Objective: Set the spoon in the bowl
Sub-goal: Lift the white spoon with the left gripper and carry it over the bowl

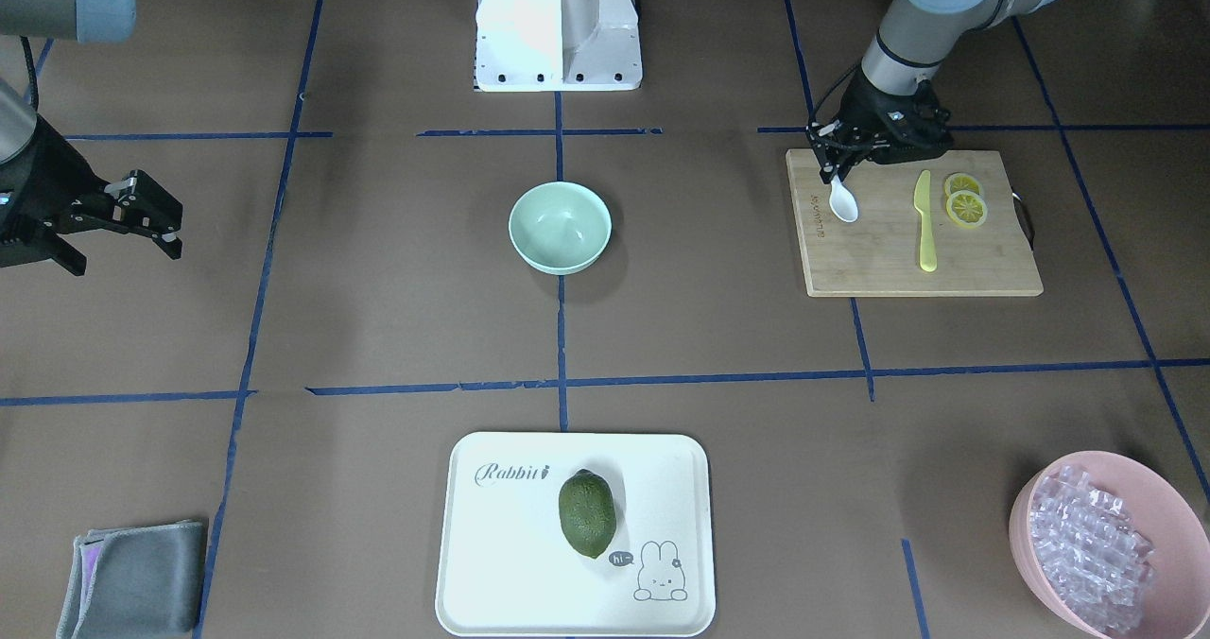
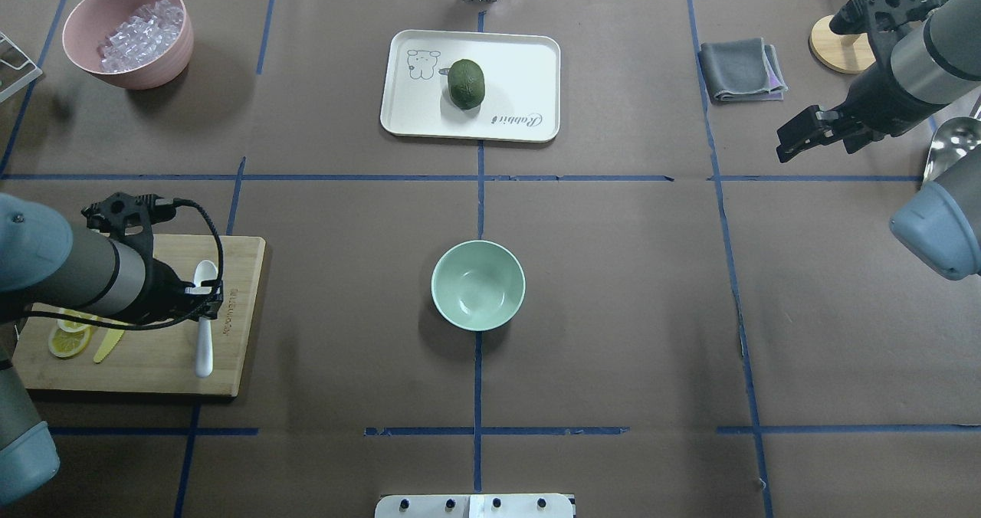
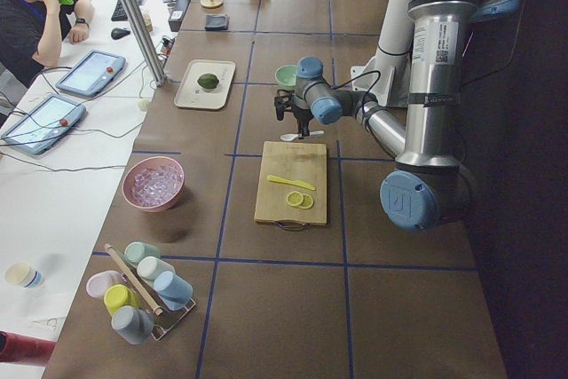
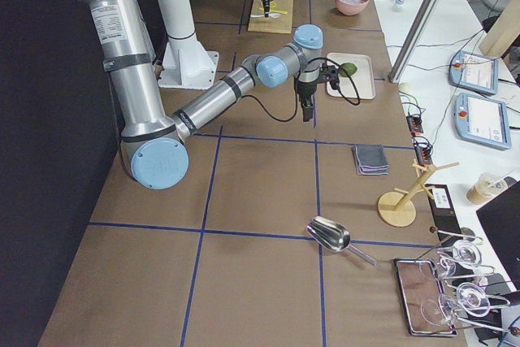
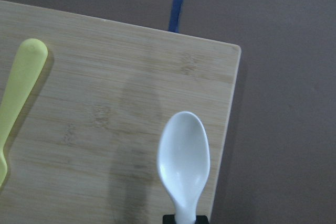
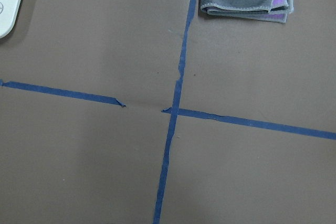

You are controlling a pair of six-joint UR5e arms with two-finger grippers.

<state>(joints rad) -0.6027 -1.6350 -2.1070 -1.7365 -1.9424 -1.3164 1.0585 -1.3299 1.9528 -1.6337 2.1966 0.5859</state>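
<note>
The white spoon (image 1: 843,202) is clamped near its neck in my left gripper (image 1: 836,168), a little above the corner of the wooden cutting board (image 1: 907,275). In the overhead view the spoon (image 2: 204,334) hangs over the board just inside its bowl-side edge under the left gripper (image 2: 201,297). The left wrist view shows its scoop (image 5: 184,153) face up over the board, with a shadow beside it. The mint-green bowl (image 1: 560,227) stands empty at the table's centre (image 2: 478,285), well apart from the spoon. My right gripper (image 1: 176,231) is open and empty, high over the far side.
A yellow knife (image 1: 925,223) and lemon slices (image 1: 966,206) lie on the board. A pink bowl with clear pieces (image 1: 1106,544), a white tray (image 1: 492,563) with a green avocado (image 1: 587,514), and a folded grey cloth (image 1: 132,578) sit along the operators' side.
</note>
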